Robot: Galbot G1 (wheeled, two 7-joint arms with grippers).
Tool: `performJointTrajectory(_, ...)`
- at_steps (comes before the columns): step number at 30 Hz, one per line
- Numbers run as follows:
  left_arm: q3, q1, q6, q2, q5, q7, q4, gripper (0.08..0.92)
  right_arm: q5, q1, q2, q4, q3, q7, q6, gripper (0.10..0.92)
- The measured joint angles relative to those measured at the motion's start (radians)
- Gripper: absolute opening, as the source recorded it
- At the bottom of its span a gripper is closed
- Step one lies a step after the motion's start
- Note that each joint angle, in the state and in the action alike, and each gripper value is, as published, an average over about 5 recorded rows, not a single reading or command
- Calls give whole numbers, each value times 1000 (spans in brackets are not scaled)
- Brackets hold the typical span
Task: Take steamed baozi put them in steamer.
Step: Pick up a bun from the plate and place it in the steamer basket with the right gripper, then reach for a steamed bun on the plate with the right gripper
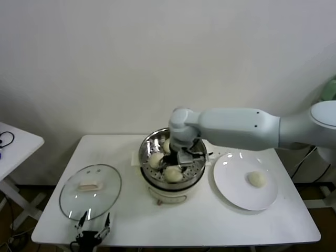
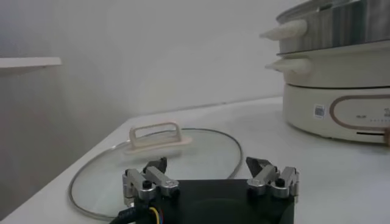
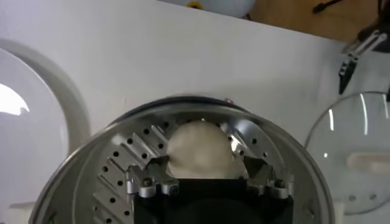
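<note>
The steamer (image 1: 148, 144) is a shiny steel pot on a white base at mid-table. Three steamed baozi lie on its perforated tray: one at the left (image 1: 156, 159), one at the back (image 1: 166, 146), one at the front (image 1: 173, 174). My right gripper (image 1: 182, 164) reaches down into the pot. In the right wrist view it (image 3: 204, 163) stands open, its fingers flanking the front baozi (image 3: 200, 146), which rests on the tray. One more baozi (image 1: 256, 179) sits on the white plate (image 1: 236, 194). My left gripper (image 1: 94, 227) waits open at the table's front edge.
A round glass lid (image 1: 90, 191) with a white handle lies flat left of the steamer, just beyond the left gripper (image 2: 207, 165). The lid (image 2: 201, 152) and steamer base (image 2: 332, 112) show in the left wrist view. A second white table (image 1: 16, 144) stands at far left.
</note>
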Motion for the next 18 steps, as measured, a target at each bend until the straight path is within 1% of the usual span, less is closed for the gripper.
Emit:
performJointTrajectory(4, 0, 4, 1, -1, -1, 0, -6, 823, 88, 80, -13, -38, -31, -19, 5, 823)
performJointTrajectory(8, 0, 8, 2, 0, -4, 0, -14, 823, 217, 188, -46, -64, -110, -48, -15, 823)
performJointTrajectory(13, 1, 13, 4, 4, -11, 2, -26, 823, 382, 325, -122, -75, -266, -77, -100, 823)
performJointTrajectory(18, 3, 13, 6, 8, -12, 7, -36, 823, 506, 400, -223, -88, -427, -89, -211, 823)
